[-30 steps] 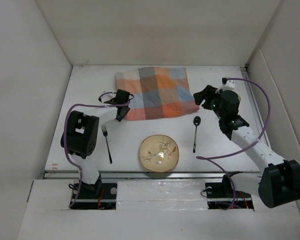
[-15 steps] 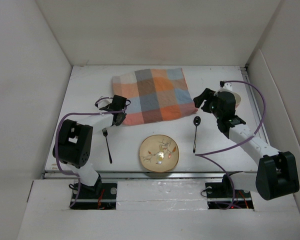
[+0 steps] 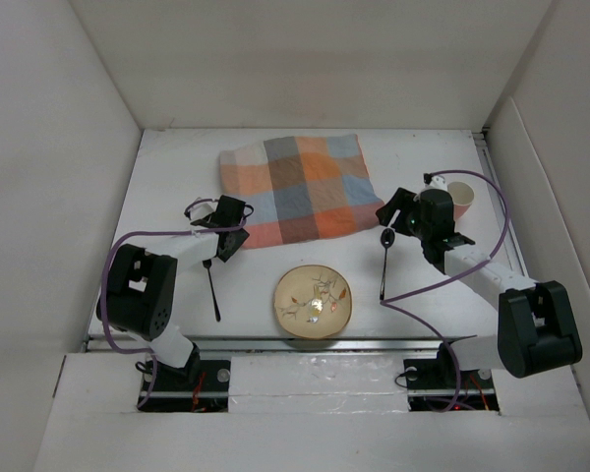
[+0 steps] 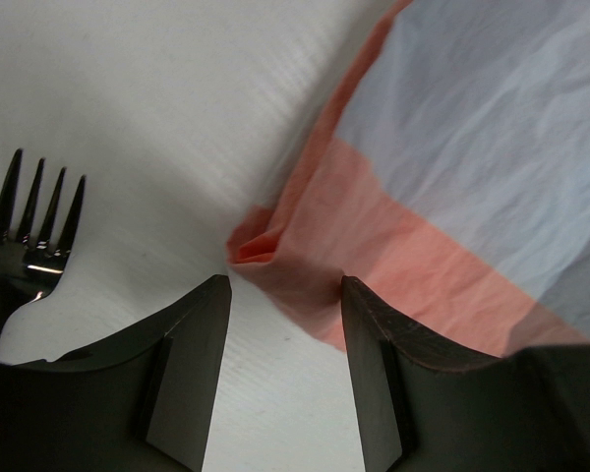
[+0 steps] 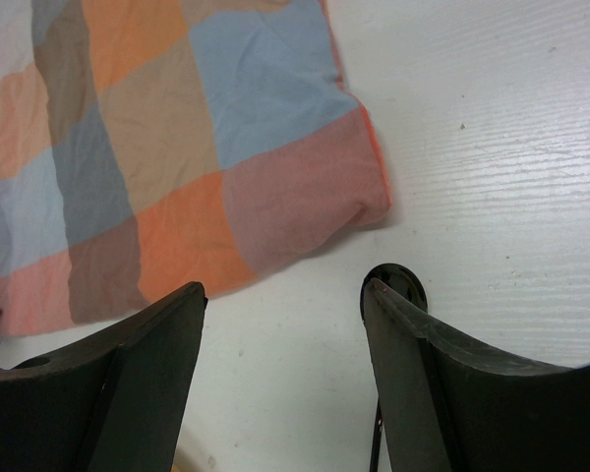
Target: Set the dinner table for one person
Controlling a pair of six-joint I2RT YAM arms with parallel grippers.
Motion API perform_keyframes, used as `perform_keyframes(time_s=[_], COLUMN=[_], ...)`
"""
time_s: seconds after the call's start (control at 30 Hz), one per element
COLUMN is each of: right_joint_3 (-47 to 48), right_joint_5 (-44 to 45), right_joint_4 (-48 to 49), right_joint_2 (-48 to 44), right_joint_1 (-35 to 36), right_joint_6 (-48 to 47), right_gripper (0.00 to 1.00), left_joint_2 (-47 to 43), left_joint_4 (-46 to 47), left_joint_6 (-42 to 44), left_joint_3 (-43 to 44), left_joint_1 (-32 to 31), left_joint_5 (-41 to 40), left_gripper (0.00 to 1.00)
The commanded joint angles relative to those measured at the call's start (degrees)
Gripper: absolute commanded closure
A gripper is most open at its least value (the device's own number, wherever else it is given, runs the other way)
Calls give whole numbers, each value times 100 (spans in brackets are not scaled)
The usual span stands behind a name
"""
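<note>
dinner table (image 3: 177,177) lying bare beneath both grippers, not yet set | placemat (image 3: 300,187) sitting ahead of them | left gripper (image 4: 283,283) about half open, sinking since a second ago onto the folded corner between its fingers, fork (image 4: 34,246) off its left | right gripper (image 5: 283,287) agape, nearing the other corner, spoon (image 5: 395,285) touching-close at its right finger | looks like both are readying to pinch and drag the cloth nearer

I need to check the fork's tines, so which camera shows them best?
The left wrist view: the fork lies close, its four tines sharp, handle cut off. Top external shows its handle too, but small. Right wrist misses it.
</note>
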Motion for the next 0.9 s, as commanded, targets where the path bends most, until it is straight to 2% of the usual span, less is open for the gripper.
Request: perform_keyframes(time_s=[0.0, 0.13, 0.3, 0.33, 0.5, 0.67, 0.77, 0.83, 0.87], right_joint_3=[-7, -15, 37, 37, 81, 55, 125, 230, 283], right_joint_5=[-63, -46, -46, -46, -116, -239, -152, -73, 32], right_joint_4=[354, 354, 275, 275, 248, 424, 529, 574, 548], right_joint_2=[-215, -189, -49, -40, 233, 523, 698, 856, 909], right_joint_1=[-14, -14, -14, -14, -14, 143, 458, 653, 749], right_joint_6=[-7, -69, -104, -104, -87, 107, 300, 510, 581], right_gripper=[30, 29, 30, 29, 32, 40, 44, 41, 37], left_joint_2=[-265, -142, 148, 174, 376, 666, 614, 535, 448], left_joint_4=[-149, -35, -53, 0, 194, -193, -141, 148, 263], left_joint_6=[-64, -195, -82, -47, 304, 551, 586, 569, 543], left_joint_3=[-221, -336, -90, -11, 691, 1675, 1713, 1538, 1371], left_joint_1=[-20, -20, -20, 67, 462, 463, 463, 463, 463], left_joint_5=[61, 228, 44, 0, -43, -518, -475, -222, -176], left_gripper=[56, 62, 98, 100, 100, 100, 100, 100, 100])
